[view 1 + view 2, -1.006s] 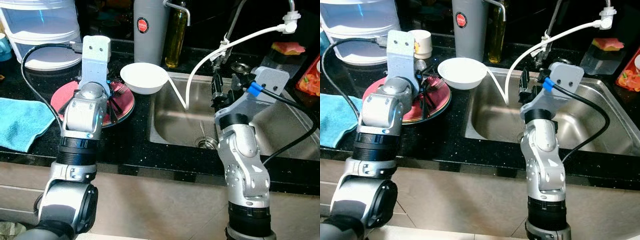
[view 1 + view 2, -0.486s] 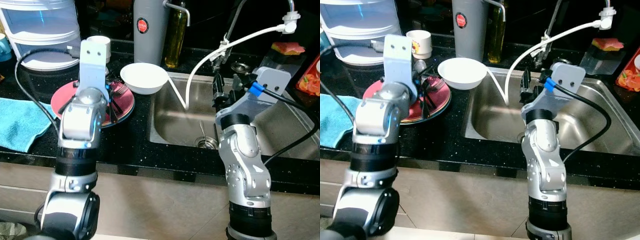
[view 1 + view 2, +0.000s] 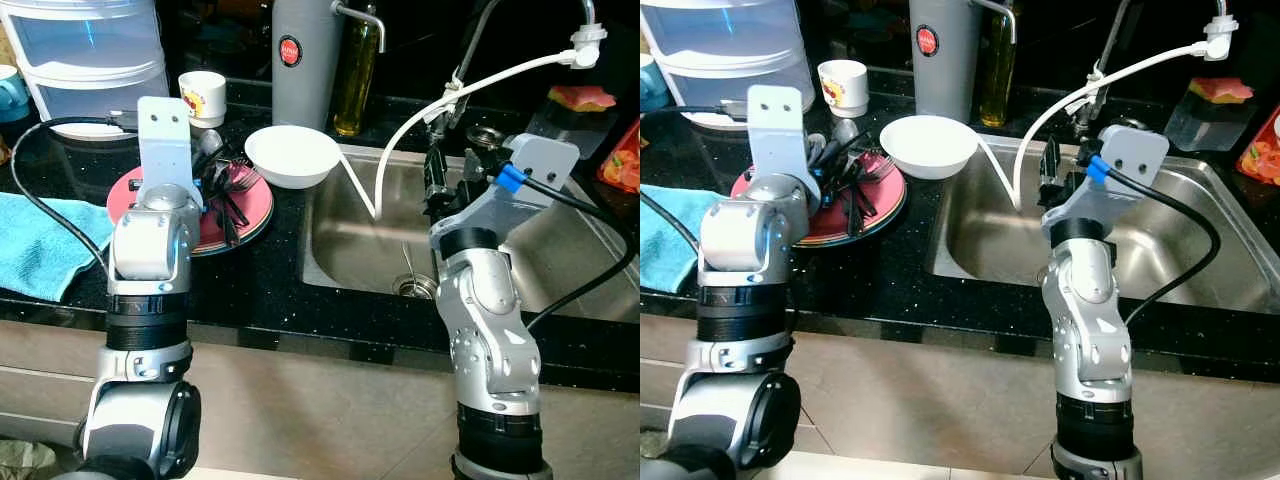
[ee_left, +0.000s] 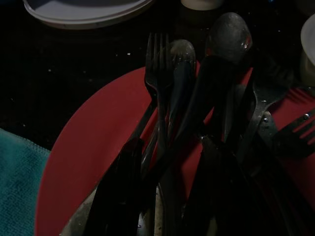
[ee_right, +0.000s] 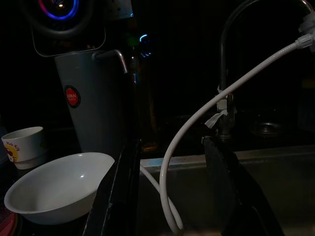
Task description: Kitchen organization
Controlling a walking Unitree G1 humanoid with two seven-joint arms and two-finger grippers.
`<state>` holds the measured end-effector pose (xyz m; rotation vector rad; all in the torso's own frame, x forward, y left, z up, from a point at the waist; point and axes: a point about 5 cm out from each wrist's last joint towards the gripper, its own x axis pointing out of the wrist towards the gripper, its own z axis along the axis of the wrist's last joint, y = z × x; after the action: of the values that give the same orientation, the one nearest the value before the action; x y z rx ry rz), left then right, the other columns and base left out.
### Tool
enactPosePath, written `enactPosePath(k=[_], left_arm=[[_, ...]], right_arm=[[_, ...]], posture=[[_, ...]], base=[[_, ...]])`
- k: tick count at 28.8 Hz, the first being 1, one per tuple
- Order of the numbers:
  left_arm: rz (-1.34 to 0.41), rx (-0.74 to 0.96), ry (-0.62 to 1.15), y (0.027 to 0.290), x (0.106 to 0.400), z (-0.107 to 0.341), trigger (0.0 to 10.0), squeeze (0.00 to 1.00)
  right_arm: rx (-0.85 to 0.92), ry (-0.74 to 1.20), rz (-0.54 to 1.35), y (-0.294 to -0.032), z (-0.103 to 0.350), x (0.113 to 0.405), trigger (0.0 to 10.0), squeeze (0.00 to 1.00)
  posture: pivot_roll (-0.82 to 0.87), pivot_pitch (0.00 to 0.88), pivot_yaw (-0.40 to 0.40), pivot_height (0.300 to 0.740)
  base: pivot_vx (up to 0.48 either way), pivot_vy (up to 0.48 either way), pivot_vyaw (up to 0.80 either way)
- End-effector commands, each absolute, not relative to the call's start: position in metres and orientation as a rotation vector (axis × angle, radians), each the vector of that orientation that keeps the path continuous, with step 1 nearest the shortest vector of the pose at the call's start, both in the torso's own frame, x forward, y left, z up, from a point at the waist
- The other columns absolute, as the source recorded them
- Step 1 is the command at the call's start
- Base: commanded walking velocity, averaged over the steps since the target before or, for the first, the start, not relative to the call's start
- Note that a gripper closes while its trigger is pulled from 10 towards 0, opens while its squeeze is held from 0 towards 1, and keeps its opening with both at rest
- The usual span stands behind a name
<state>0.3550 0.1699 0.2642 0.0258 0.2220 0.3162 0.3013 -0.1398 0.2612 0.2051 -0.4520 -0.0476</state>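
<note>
A red plate point(image 3: 254, 208) lies on the black counter left of the sink, with several dark forks and spoons point(image 3: 226, 186) piled on it. My left gripper point(image 4: 170, 196) hangs low over this pile, fingers apart, with fork and spoon handles point(image 4: 167, 123) lying between and under the fingers point(image 4: 118, 196). A white bowl point(image 3: 292, 156) rests at the plate's far right edge, by the sink corner. My right gripper point(image 3: 450, 176) is open and holds nothing, raised over the left part of the steel sink point(image 3: 560, 270) and pointing toward the tap.
A white hose point(image 3: 470, 85) curves from the tap into the sink. A grey flask point(image 3: 305, 60), an oil bottle point(image 3: 358, 70) and a small cup point(image 3: 202, 97) stand behind. A blue cloth point(image 3: 45, 245) lies left; a plastic container point(image 3: 90, 50) sits at the back left.
My left wrist has swung to the left over the plate, uncovering the cutlery and the small cup behind it. The right arm has held still.
</note>
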Motion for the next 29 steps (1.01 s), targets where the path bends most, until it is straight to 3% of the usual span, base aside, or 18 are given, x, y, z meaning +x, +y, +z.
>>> enactPosePath(k=[1, 12, 21, 29], left_arm=[[0.303, -0.025, 0.206, 0.167, 0.358, 0.270, 10.0, 0.00], [0.278, -0.199, 0.285, 0.168, 0.359, 0.264, 10.0, 0.00], [0.311, -0.126, 0.322, 0.167, 0.358, 0.259, 10.0, 0.00], [0.203, -0.207, 0.403, 0.153, 0.358, 0.251, 10.0, 0.00]], right_arm=[[0.213, -0.446, -0.057, -0.142, 0.259, 0.303, 10.0, 0.00], [0.211, -0.446, -0.052, -0.142, 0.260, 0.302, 10.0, 0.00], [0.209, -0.445, -0.048, -0.141, 0.260, 0.303, 10.0, 0.00], [0.209, -0.445, -0.046, -0.141, 0.260, 0.303, 10.0, 0.00]], posture=[[0.23, 0.015, -0.057, 0.740], [0.23, 0.016, -0.065, 0.740], [0.23, 0.017, -0.067, 0.740], [0.23, 0.013, -0.069, 0.740]], base=[[0.000, 0.000, 0.00], [0.000, 0.000, 0.00], [0.000, 0.000, 0.00], [0.000, 0.000, 0.00]])
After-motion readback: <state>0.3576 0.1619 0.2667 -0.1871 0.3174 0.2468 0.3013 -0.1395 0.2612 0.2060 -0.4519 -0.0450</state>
